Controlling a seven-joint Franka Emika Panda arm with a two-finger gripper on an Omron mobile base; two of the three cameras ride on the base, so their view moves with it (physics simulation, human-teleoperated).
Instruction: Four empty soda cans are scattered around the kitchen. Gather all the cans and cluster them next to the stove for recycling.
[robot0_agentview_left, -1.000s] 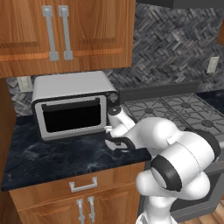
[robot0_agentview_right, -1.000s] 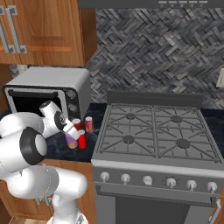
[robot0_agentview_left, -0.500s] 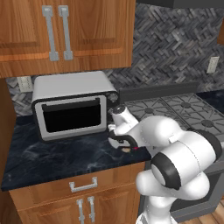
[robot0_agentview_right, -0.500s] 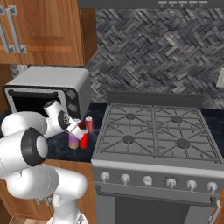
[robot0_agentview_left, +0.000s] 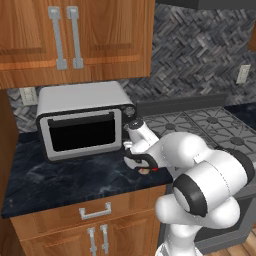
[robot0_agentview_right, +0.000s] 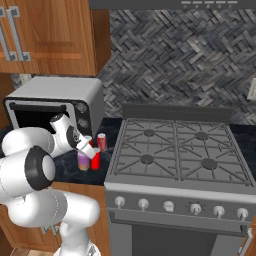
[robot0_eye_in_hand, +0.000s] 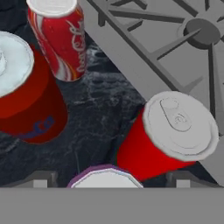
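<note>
My tool (robot0_eye_in_hand: 109, 183) is wide open over the purple can (robot0_eye_in_hand: 105, 177), holding nothing. All four cans sit at the counter edge beside the stove (robot0_agentview_right: 175, 155); I'd lift straight up, avoiding knocks.

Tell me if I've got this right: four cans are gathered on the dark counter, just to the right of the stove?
Not quite: the cans stand on the dark counter to the left of the stove, between it and the toaster oven. The right base view shows it.

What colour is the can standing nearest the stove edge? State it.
Plain red with a silver top: the soda can beside the stove, clearest in the hand view.
</note>
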